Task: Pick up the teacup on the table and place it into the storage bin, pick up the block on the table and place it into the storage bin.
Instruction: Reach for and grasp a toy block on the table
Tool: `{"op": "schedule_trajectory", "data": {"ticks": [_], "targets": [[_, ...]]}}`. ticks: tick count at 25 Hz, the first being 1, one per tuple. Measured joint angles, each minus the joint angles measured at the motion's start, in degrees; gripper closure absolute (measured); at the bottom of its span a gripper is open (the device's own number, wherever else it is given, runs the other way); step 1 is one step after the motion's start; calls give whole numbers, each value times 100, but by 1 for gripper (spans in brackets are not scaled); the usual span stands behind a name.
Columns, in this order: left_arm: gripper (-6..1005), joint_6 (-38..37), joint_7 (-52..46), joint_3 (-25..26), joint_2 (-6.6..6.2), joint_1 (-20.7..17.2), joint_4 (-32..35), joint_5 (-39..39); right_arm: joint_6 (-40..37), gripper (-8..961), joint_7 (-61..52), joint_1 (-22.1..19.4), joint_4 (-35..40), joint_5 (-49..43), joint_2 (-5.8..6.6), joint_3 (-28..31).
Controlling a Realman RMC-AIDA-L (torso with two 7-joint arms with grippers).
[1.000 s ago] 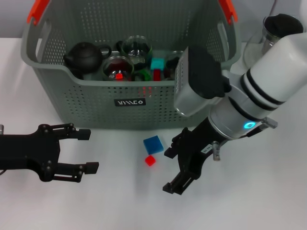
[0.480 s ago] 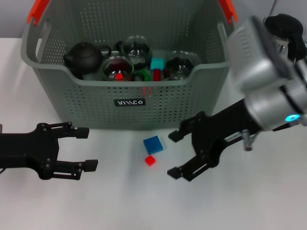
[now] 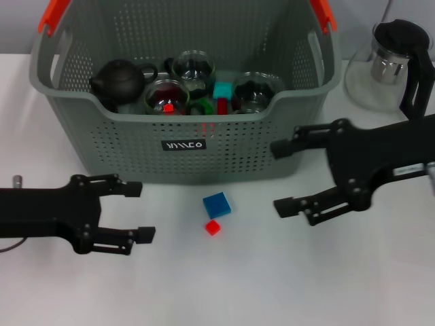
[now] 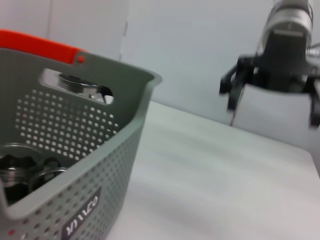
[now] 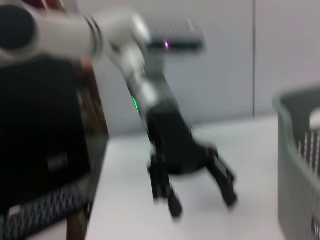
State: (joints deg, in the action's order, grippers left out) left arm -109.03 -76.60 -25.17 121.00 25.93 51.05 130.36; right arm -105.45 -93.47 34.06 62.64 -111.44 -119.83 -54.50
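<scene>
The storage bin (image 3: 183, 146), grey-green with orange handles, stands at the back centre of the head view; part of it takes up the left side of the left wrist view. Inside it stand glass teacups (image 3: 194, 68), a black teapot (image 3: 121, 80) and a few small blocks. On the table in front of it lie a blue block (image 3: 217, 204) and a smaller red block (image 3: 213, 227). My left gripper (image 3: 139, 212) is open, well above the table left of the blocks. To their right, my right gripper (image 3: 279, 178) is open and empty, pointing left.
A glass kettle with a black lid and handle (image 3: 397, 61) stands at the back right, beside the bin. White table stretches along the front. The right wrist view shows my left gripper (image 5: 197, 192) from afar and the bin's edge (image 5: 300, 165).
My right arm has swung up and to the right, away from the blocks, its gripper now lying level and pointing left. My left gripper has slid a little right. The blocks have not moved.
</scene>
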Motion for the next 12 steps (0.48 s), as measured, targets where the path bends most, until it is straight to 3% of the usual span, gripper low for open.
{"op": "schedule_trajectory", "data": {"ticks": [6, 12], "targets": [[124, 398, 86, -621, 63, 92, -6, 14, -755, 9, 169, -86, -72, 291, 22, 906], [124, 985, 54, -1193, 254, 211, 34, 15, -809, 9, 39, -151, -76, 351, 11, 1003]]}}
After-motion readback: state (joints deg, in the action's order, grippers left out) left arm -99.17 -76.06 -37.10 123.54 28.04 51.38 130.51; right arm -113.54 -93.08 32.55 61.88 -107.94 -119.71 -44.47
